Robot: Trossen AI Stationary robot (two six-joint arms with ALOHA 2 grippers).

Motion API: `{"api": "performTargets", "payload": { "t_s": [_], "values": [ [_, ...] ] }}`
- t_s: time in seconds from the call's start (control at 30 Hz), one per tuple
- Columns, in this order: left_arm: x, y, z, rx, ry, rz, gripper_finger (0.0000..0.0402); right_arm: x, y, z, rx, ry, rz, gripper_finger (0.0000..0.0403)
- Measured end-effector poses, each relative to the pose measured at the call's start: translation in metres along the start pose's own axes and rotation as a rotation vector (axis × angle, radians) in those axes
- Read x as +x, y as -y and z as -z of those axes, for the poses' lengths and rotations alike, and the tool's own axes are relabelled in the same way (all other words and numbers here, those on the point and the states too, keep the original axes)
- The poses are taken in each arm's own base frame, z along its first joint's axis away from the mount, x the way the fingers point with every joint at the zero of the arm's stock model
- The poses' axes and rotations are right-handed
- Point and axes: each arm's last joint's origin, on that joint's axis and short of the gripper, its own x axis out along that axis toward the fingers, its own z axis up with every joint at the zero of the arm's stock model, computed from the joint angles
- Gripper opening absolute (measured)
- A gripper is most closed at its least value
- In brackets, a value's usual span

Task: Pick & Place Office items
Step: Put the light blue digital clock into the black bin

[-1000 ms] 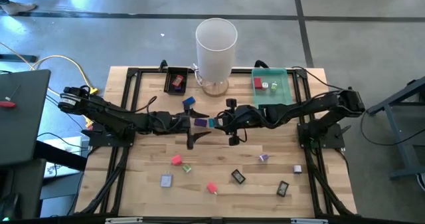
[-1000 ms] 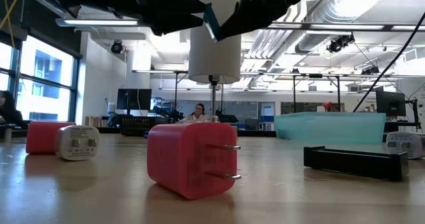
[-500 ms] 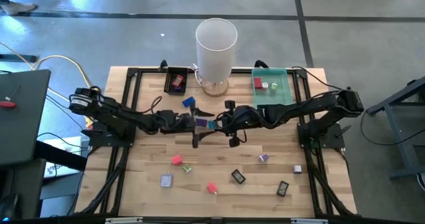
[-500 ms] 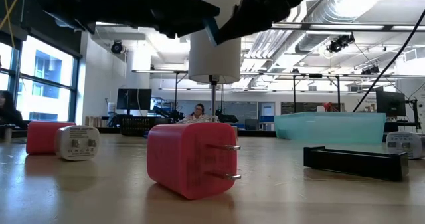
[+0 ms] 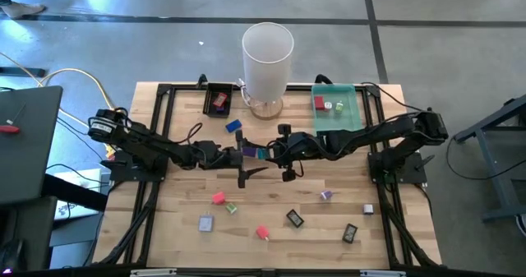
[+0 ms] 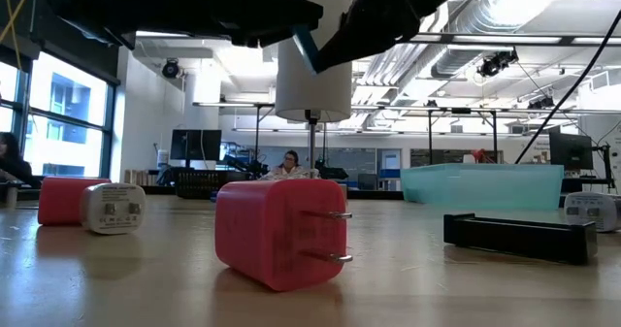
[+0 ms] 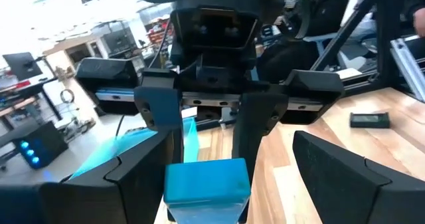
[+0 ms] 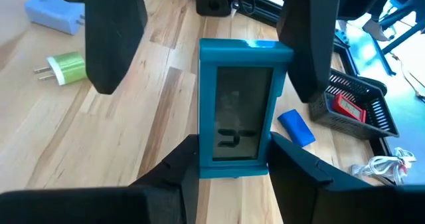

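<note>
My two grippers meet above the table's middle. My right gripper [image 5: 275, 154] is shut on a teal block with a dark window [image 8: 236, 111], which also shows high in the low view [image 6: 306, 48]. My left gripper [image 5: 246, 156] faces it, open. Its fingers [image 8: 113, 38] stand on either side of the block's free end without plainly touching it. Other office items lie on the near half of the table: a red plug block [image 5: 218, 198], a grey piece [image 5: 205, 223], a pink one [image 5: 262, 232] and black ones [image 5: 294, 219]. My right gripper pinches the teal block by its end nearest that gripper [image 8: 232, 165], between its two fingers [image 8: 292, 167]. The fingers come level from the table's right and lie along the block's sides. The block is lifted clear and sticks out toward my left gripper.
The tall white cylinder [image 5: 267, 59] stands at the far edge between the small black tray [image 5: 219, 99] and the translucent green tray [image 5: 352, 113], both holding pieces. A blue block [image 5: 234, 126] lies just beyond the grippers. More small pieces [image 5: 350, 233] sit near the right front.
My left gripper has moved toward the table's right, closing on my right gripper until its open fingers flank the teal block. My right gripper and the block have stayed nearly still.
</note>
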Motion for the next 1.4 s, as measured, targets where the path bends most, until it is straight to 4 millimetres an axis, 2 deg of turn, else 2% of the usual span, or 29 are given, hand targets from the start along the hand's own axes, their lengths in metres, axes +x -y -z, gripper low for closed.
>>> {"api": "performTargets", "payload": {
  "t_s": [0.2,0.3,0.73,1.07,1.2,1.4],
  "values": [
    [0.0,0.0,0.001,-0.002,-0.018,-0.024,0.0298,0.0,-0.001,0.0,-0.001,0.001,0.001,0.0132],
    [0.0,0.0,0.001,-0.02,-0.018,-0.025,0.0284,0.0,-0.001,0.0,-0.002,0.001,-0.001,0.0132],
    [0.0,0.0,0.001,-0.079,-0.016,-0.03,0.0145,0.0,-0.002,0.0,0.009,0.006,-0.033,0.0146],
    [-0.001,0.005,0.001,-0.108,-0.025,-0.006,0.0145,0.0,-0.003,-0.001,0.068,0.021,-0.093,0.0189],
    [-0.004,0.013,-0.002,-0.116,-0.022,0.012,0.0145,0.0,-0.003,-0.001,0.068,0.023,-0.111,0.0196],
    [-0.011,0.019,-0.007,-0.102,-0.078,-0.056,0.0145,0.0,-0.003,-0.001,0.072,0.026,-0.1,0.0195]
  ]
}}
